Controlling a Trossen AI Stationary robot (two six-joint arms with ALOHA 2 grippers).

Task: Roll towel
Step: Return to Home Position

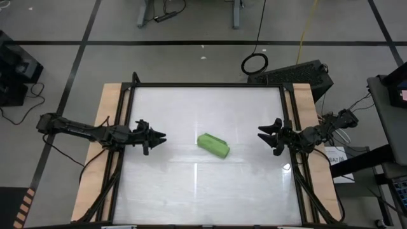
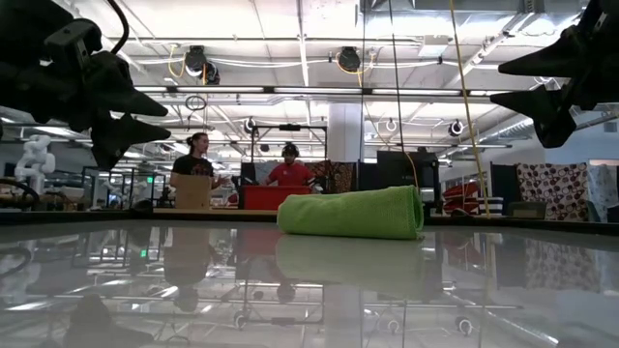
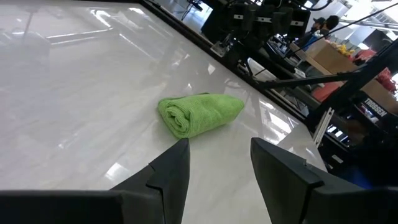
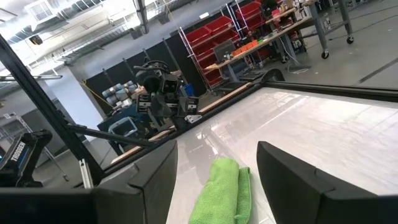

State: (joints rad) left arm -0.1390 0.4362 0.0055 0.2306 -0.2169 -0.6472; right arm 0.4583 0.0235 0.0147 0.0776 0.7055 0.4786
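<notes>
- Two arms face each other across the white table (image 1: 191, 191), one at each side edge, with one rolled cloth between them.
- One left gripper (image 1: 159, 136) hovers above the table's left side. Its jaws are apart and empty, and they point right, towards the cloth.
- One lime-green towel (image 1: 213, 145) lies at about the middle of the table, already wound into a short, snug roll. Nothing touches it.
- Its long axis runs mostly left to right, with the left end a little farther away and the right end a little nearer. Each end therefore faces a claw, and the left wrist view shows the spiral at the left end.
- One right gripper (image 1: 267, 138) hovers above the table's right side. It is also spread open with nothing in it, and it points left at the roll.
- Both claws are well apart from the towel, and neither is clearly the nearer. Judging by this, the rolling looks finished. Each arm's retreat would be straight back from the towel's ends, with little chance of snagging it.
- Two people (image 2: 198, 155) stand in the room far beyond the table, well clear of both arms.
</notes>
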